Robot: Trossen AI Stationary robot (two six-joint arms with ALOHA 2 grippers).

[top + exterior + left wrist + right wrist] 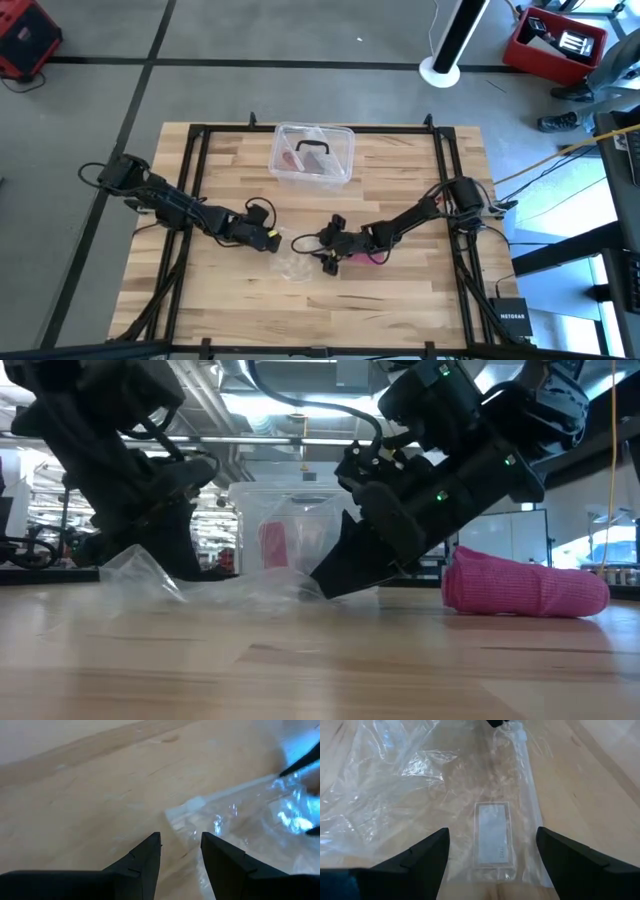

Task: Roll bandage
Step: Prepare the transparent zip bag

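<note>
Bandage behind the right gripper, wrapper in front of it

The bandage [525, 589] is seen as a pink roll lying on its side on the table [420, 290], with its long side flat on the wood. It is found just beside the right arm, behind the right gripper [491, 851], and nothing is holding it. The right gripper is spread wide and empty, and it is pointed the other way, at the clear plastic wrapper [445, 795]. The left gripper [181, 851] is parted and empty too, low over the wrapper's edge. The bandage is much nearer to the right arm, so a pull back and a turn are likely needed.
</note>
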